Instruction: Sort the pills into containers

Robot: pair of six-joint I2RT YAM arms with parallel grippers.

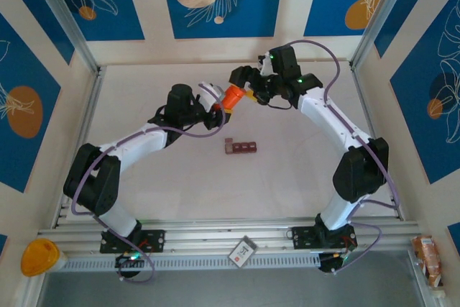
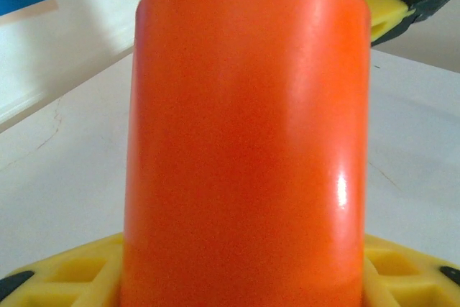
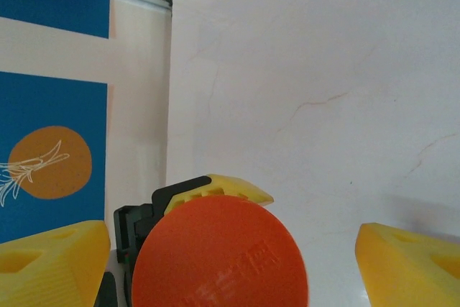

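My left gripper (image 1: 225, 103) is shut on a bright orange bottle (image 1: 233, 96), held tilted above the back middle of the table. In the left wrist view the bottle (image 2: 244, 127) stands between the yellow fingers (image 2: 68, 275). My right gripper (image 1: 249, 88) is at the bottle's cap end. In the right wrist view the round orange cap (image 3: 219, 257) lies between the wide-apart right fingers (image 3: 50, 264), with gaps on both sides, so the right gripper (image 3: 230, 267) is open. The containers (image 1: 241, 147), a dark reddish-brown strip, lie on the table below the bottle. The pills are hidden.
A small white card (image 1: 242, 251) lies on the front rail between the arm bases. A yellow-lidded object (image 1: 39, 257) sits at the front left corner and a small box (image 1: 429, 258) at the front right. Walls with aluminium posts (image 1: 65, 16) close in the table.
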